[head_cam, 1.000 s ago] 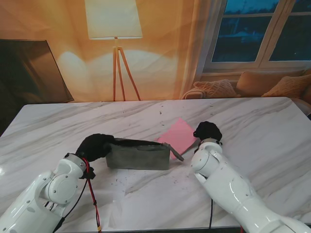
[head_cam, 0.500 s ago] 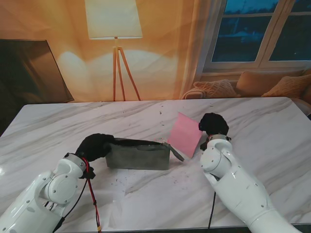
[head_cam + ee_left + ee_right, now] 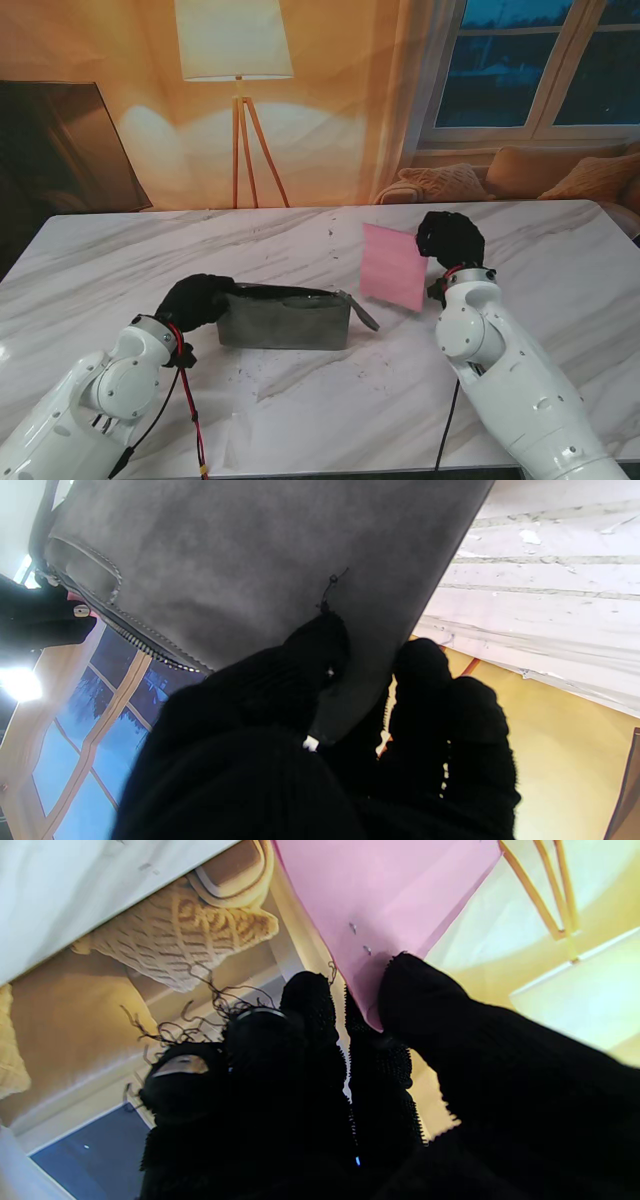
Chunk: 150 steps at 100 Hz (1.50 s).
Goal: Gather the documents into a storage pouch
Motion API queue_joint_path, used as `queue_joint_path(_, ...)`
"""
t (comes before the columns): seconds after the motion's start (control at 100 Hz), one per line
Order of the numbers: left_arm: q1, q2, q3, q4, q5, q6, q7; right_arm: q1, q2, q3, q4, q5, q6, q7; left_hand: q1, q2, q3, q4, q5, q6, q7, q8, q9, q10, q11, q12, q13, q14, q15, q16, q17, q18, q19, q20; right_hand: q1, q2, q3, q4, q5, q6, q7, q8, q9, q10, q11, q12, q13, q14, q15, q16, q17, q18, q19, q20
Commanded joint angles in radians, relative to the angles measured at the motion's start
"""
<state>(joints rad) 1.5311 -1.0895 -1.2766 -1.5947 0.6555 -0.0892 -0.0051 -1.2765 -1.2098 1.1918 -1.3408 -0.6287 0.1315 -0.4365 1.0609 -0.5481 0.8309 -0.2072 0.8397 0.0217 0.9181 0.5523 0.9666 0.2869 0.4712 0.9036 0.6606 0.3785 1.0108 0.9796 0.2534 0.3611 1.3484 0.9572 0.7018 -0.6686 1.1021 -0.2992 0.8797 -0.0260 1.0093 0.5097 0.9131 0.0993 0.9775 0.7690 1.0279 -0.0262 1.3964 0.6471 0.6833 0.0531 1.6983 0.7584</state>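
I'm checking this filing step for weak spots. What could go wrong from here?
The right hand pinches only one corner of the pink sheet, so it may slip or flop. The pouch mouth looks narrow, so the sheet could catch its rim and crumple. The left hand grips one end only, so the pouch might tip.

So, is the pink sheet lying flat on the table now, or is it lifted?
Lifted. The pink sheet stands nearly upright in the air, pinched at one edge by the right hand, beside the grey pouch.
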Motion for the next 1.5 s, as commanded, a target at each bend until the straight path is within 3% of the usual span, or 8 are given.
queue_joint_path(0.0, -0.002, -0.005, 0.001, -0.005, -0.006, -0.006, -0.012, -0.009, 0.016, 0.018, -0.034, -0.011, -0.018, 0.014, 0.068, 0.023, 0.036, -0.009, 0.053, 0.030, 0.086, 0.054, 0.039, -0.013, 0.030, 0.029, 0.025, 0.060, 0.004, 0.013, -0.022, -0.048, 0.001, 0.012, 0.058, 0.024, 0.049, 0.030, 0.050, -0.084, 0.037, 0.036, 0.042, 0.028, 0.016, 0.012, 0.015, -0.043, 0.025, 0.002, 0.008, -0.037, 0.079, 0.000)
queue_joint_path(0.42, -0.023, -0.005, 0.010, -0.015, -0.033, -0.014, -0.031, -0.068, 0.042, 0.110, -0.195, -0.089, -0.172, 0.037, 0.080, 0.037, 0.020, -0.008, 0.042, 0.041, 0.096, 0.089, 0.032, -0.003, 0.041, 0.043, 0.016, 0.063, 0.006, 0.026, -0.036, -0.049, -0.002, 0.019, 0.048, 0.031, 0.041, 0.030, 0.049, -0.109, 0.029, 0.046, 0.047, 0.003, 0.000, 0.029, 0.018, -0.066, 0.010, 0.006, 0.015, -0.056, 0.071, -0.004)
queue_joint_path(0.97, -0.042, -0.003, 0.031, -0.033, -0.034, -0.025, -0.047, -0.085, 0.043, 0.134, -0.317, -0.095, -0.244, 0.041, 0.082, 0.036, 0.009, -0.006, 0.044, 0.033, 0.095, 0.111, 0.039, -0.003, 0.054, 0.050, 0.030, 0.059, 0.023, 0.031, -0.021, -0.043, 0.006, 0.029, 0.041, 0.035, 0.035, 0.030, 0.046, -0.128, 0.024, 0.049, 0.051, -0.014, -0.015, 0.043, 0.020, -0.081, -0.005, 0.012, 0.022, -0.066, 0.059, -0.010)
queue_joint_path(1.21, -0.057, -0.004, 0.045, -0.031, -0.044, -0.025, -0.053, -0.099, 0.041, 0.126, -0.353, -0.078, -0.249, 0.053, 0.041, -0.010, 0.095, -0.013, 0.054, 0.036, 0.099, 0.096, 0.055, 0.003, 0.077, 0.047, 0.051, 0.063, 0.033, 0.032, -0.009, -0.034, 0.011, 0.038, 0.039, 0.037, 0.033, 0.029, 0.045, -0.128, 0.024, 0.049, 0.052, -0.019, -0.019, 0.045, 0.020, -0.084, -0.010, 0.013, 0.022, -0.067, 0.059, -0.010)
queue_joint_path(1.49, -0.068, -0.005, 0.060, -0.027, -0.053, -0.028, -0.052, -0.102, 0.038, 0.081, -0.357, -0.063, -0.260, 0.056, 0.030, -0.020, 0.112, -0.015, 0.055, 0.034, 0.103, 0.091, 0.059, 0.004, 0.084, 0.046, 0.058, 0.064, 0.037, 0.036, -0.003, -0.030, 0.014, 0.040, 0.039, 0.038, 0.032, 0.029, 0.044, -0.131, 0.023, 0.049, 0.052, -0.021, -0.024, 0.051, 0.020, -0.088, -0.016, 0.015, 0.022, -0.067, 0.059, -0.010)
